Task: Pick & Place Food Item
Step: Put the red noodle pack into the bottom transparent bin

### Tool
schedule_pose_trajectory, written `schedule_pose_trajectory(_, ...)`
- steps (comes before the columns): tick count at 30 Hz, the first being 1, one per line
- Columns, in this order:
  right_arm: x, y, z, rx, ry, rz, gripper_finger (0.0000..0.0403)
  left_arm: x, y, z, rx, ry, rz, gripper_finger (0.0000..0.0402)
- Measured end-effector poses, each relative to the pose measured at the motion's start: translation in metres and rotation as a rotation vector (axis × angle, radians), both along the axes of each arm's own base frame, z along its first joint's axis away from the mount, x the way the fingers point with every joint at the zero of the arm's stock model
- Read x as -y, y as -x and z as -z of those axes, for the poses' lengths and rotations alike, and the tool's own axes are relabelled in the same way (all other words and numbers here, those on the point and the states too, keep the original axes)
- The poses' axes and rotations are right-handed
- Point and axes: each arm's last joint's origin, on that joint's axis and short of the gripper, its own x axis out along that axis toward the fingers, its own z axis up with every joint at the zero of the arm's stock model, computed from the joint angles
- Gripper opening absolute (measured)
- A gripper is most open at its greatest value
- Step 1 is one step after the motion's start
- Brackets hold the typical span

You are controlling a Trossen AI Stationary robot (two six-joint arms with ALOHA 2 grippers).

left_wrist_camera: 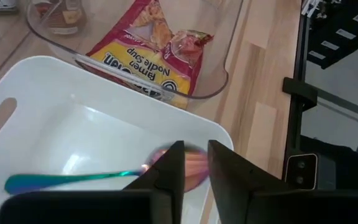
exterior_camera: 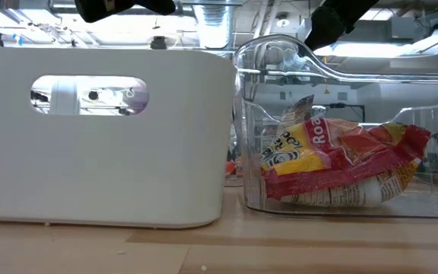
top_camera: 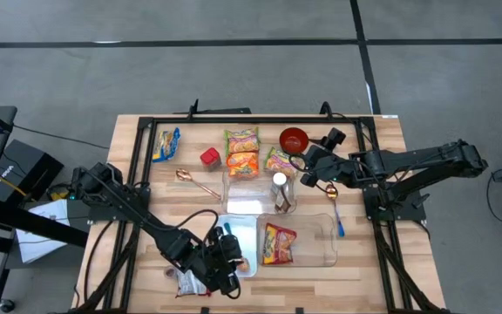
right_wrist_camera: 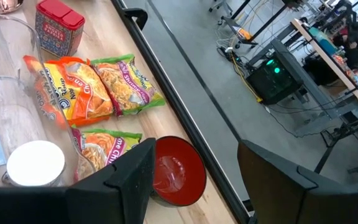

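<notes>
My left gripper [top_camera: 227, 258] hangs over the near end of a white bin [left_wrist_camera: 73, 112]. Its fingers stand slightly apart [left_wrist_camera: 196, 167]. An iridescent spoon [left_wrist_camera: 67, 180] lies inside the bin, its blurred pink bowl end showing through the gap. Whether the fingers touch it does not show. A ramen packet [top_camera: 279, 242] lies in the clear container [top_camera: 329, 237] next to the bin. My right gripper [right_wrist_camera: 194, 168] waits open above a red bowl [right_wrist_camera: 178, 175], near three more ramen packets [right_wrist_camera: 95, 87].
At the back of the table are a red tin [top_camera: 209, 157], a blue packet [top_camera: 166, 144] and a copper spoon [top_camera: 197, 181]. A white-lidded jar [top_camera: 280, 185] stands in a second clear container [top_camera: 247, 187]. A blue spoon [top_camera: 337, 218] lies at the right.
</notes>
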Motion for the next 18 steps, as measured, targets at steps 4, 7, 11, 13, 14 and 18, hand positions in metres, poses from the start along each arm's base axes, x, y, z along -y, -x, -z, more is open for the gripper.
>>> schedule_pose_trajectory(4, 0.0000, 0.0000, 0.0000, 0.000, 0.000, 0.000, 0.0221, -0.0001, 0.0000, 0.0000, 0.001, -0.003, -0.001, 0.0098)
schedule_pose_trajectory(7, 0.0000, 0.0000, 0.0000, 0.000, 0.000, 0.000, 0.0221, -0.0001, 0.0000, 0.0000, 0.000, -0.012, 0.009, 0.0118)
schedule_pose_trajectory(11, 0.0000, 0.0000, 0.0000, 0.000, 0.000, 0.000, 0.0221, -0.0001, 0.0000, -0.0002, -0.002, -0.046, 0.042, 0.0136)
schedule_pose_trajectory(13, 0.0000, 0.0000, 0.0000, 0.000, 0.000, 0.000, 0.0221, -0.0002, 0.0000, -0.0002, -0.003, -0.070, 0.065, 0.0140)
schedule_pose_trajectory(14, 0.0000, -0.0001, 0.0001, 0.000, 0.000, 0.000, 0.0221, -0.0002, 0.0001, -0.0001, -0.005, -0.085, 0.079, 0.0141)
schedule_pose_trajectory(18, 0.0000, 0.0000, 0.0000, 0.000, 0.000, 0.000, 0.0221, -0.0006, 0.0006, 0.0001, -0.016, -0.149, 0.139, 0.0138)
